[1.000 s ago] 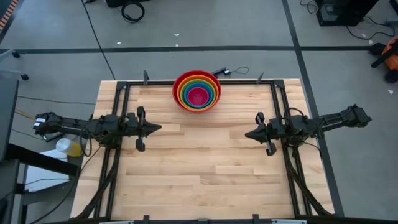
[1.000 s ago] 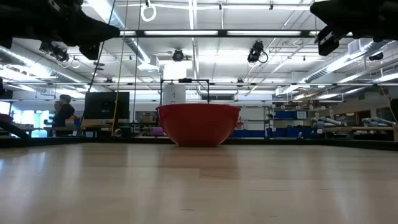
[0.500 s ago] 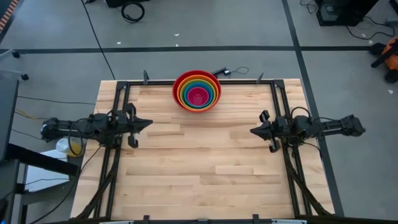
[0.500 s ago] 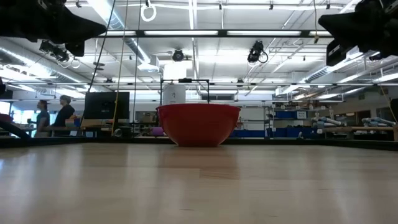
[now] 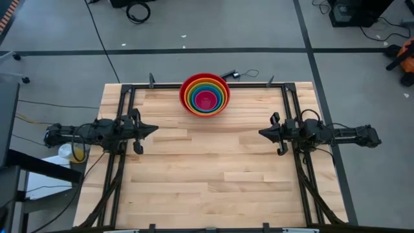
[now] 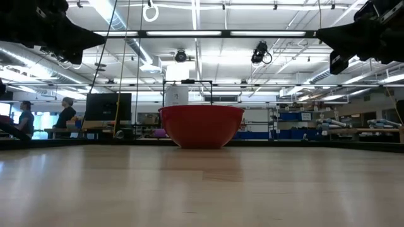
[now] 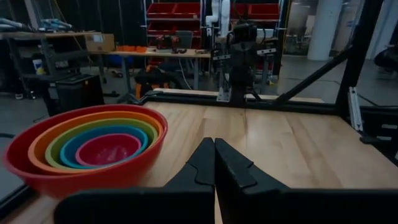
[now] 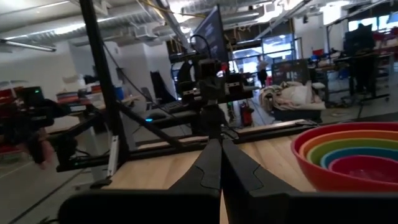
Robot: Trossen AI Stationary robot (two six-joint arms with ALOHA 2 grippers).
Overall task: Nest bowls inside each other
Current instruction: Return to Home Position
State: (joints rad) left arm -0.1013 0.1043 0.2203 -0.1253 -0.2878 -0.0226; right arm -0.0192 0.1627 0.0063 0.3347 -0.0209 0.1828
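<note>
The bowls point(image 5: 205, 94) stand nested at the middle of the table's far edge: red outermost, then orange, lime green, blue and magenta-pink innermost point(image 7: 109, 148). The red bowl rests by its base on the wood point(image 6: 201, 125). My left gripper point(image 5: 155, 129) hovers shut above the table's left side, pointing level toward the right. Opposite it, my right gripper point(image 5: 260, 133) hovers shut above the right side, pointing left. Both are well clear of the bowls and hold nothing.
A black metal frame point(image 5: 127, 90) runs along the table's far, left and right edges. Bare wood lies between the two grippers and toward the near edge. In the low view, people point(image 6: 64, 113) stand in the room far behind the table.
My left gripper has drawn back toward the table's left edge. My right gripper has moved toward the far edge and sunk a little. Both have stayed shut. The bowls have not moved.
</note>
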